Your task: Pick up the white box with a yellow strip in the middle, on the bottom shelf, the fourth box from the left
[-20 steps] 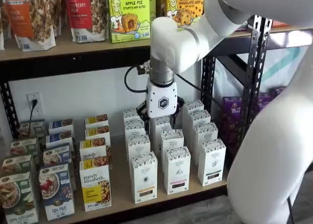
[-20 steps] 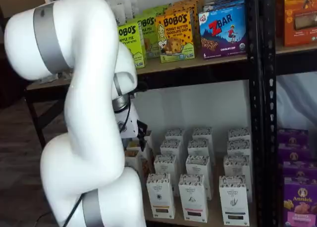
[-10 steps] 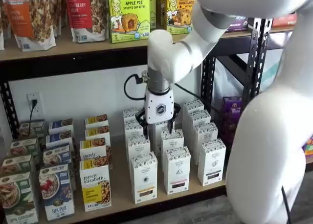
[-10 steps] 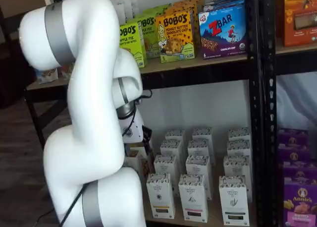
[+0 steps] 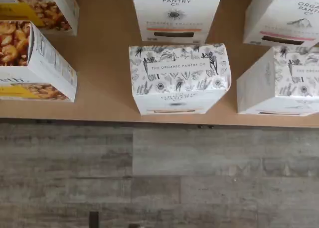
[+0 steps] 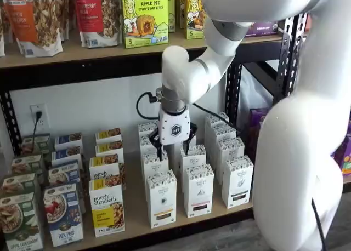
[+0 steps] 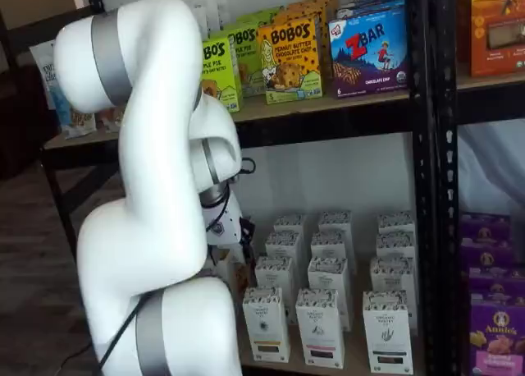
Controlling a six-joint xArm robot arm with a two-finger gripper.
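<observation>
With fingers [image 6: 171,147] spread apart above tightly packed cartons, they may seize a neighbour instead of the white box [image 6: 162,199].

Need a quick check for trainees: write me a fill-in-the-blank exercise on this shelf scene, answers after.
1. The gripper hangs over the rows of white cartons with its fingers ____.
2. The white box at the front of its row has a ____ strip on its lower front.
3. On the shelf above the gripper stands a green BOBO'S box labelled apple ____.

Missing words: open; yellow; pie
</observation>
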